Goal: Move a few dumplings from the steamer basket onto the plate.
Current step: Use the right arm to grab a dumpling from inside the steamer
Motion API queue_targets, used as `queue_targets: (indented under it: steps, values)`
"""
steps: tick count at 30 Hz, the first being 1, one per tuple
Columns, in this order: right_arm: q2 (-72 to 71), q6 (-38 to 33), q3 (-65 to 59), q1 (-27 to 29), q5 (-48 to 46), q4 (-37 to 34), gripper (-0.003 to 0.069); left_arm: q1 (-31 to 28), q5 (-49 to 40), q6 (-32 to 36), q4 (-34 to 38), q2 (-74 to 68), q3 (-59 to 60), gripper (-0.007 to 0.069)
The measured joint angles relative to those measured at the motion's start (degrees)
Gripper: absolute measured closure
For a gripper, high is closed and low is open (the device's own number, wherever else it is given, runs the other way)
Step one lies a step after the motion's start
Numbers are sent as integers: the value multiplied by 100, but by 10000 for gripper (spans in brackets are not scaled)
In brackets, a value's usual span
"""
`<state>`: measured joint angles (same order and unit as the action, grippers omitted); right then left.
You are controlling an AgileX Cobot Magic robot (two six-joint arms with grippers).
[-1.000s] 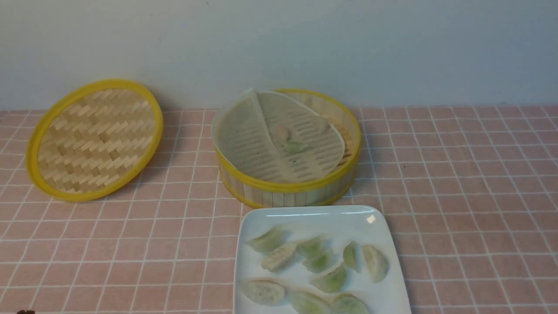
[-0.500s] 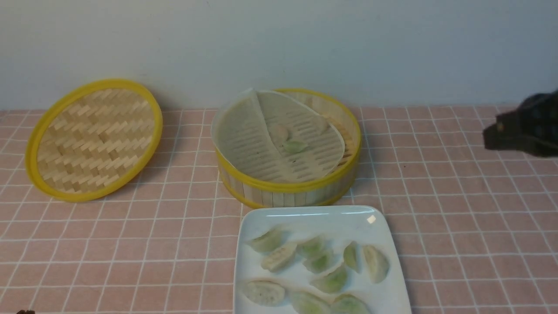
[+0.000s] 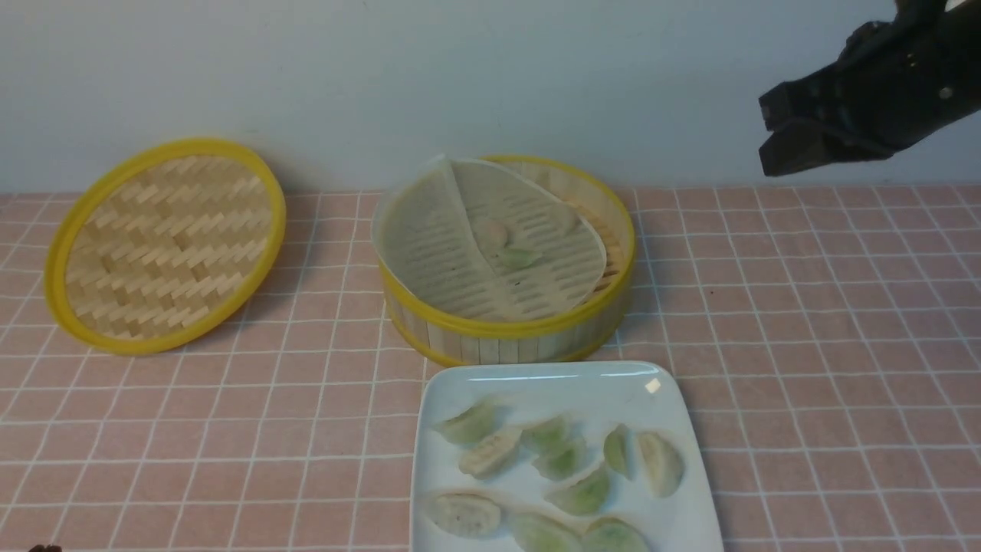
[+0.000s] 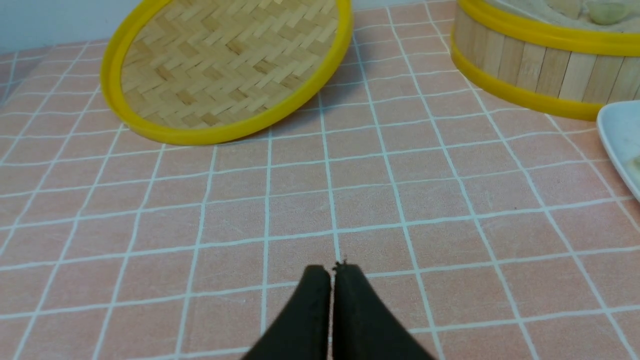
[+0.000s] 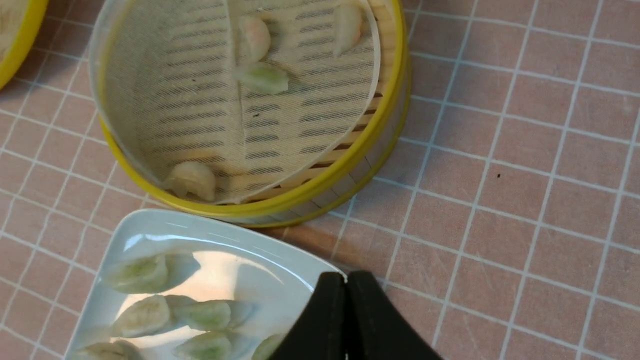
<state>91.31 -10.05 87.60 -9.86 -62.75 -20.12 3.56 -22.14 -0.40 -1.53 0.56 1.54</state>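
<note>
Right claw (image 3: 774, 136) clenched, nothing in it. In its wrist view the fingertips (image 5: 346, 276) meet with no gap. It hangs high above the worktop (image 3: 805, 345), up and to the right of the steamer basket (image 3: 498, 346) and well clear of it.

Left claw (image 4: 332, 269) also clenched and empty. It sits low over bare pink grid cloth, well apart from everything. The woven lid (image 4: 230, 65) is ahead of it, with the basket wall (image 4: 540, 70) and a plate corner (image 4: 620, 130) off to one side.

Task things:
- Steamer basket sits mid-worktop near the back wall. Its liner sheet (image 3: 460, 261) is creased down the middle, and the left edge rides up over the rim.
- Dumplings in the basket, from the right wrist view: a cream-pink one (image 5: 255, 36) and a green one (image 5: 264, 77) just beside each other by the crease, a pale one (image 5: 347, 20) near the far wall, and a pale one (image 5: 192, 179) against the wall on the plate side.
- Plate (image 3: 536, 383) is directly in front of the basket, edge just beside it. I can't tell if they touch. Its near edge is cut off by the frame.
- Dumplings on the plate are a loose cluster, mostly green (image 3: 563, 458) with a few cream (image 3: 490, 451). The strip nearest the basket is bare.

Lid (image 3: 165, 245) is left of the basket, apart from it, tilted with the far edge raised.
</note>
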Motion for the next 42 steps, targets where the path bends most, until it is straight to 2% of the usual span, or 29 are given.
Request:
queue_targets:
  steps: [12,20,29,36,38,39,41,42]
  values:
    - [152,-11,216,0,-125,-19,669,0,0,0,0,0,0,631]
    - [1601,-172,1896,0,-630,-327,669,0,0,0,0,0,0,631]
    - [3273,-302,3499,-225,-529,-526,648,0,0,0,0,0,0,631]
    - [4293,-567,4256,-726,13,-133,516,0,0,0,0,0,0,631]
    - [4605,-588,4439,-838,304,136,444,0,0,0,0,0,0,631]
    - [4631,-588,4439,-843,304,156,438,0,0,0,0,0,0,631]
    - [4935,-595,4589,-880,578,369,365,0,0,0,0,0,0,631]
    - [4995,-595,4612,-880,674,393,351,0,0,0,0,0,0,631]
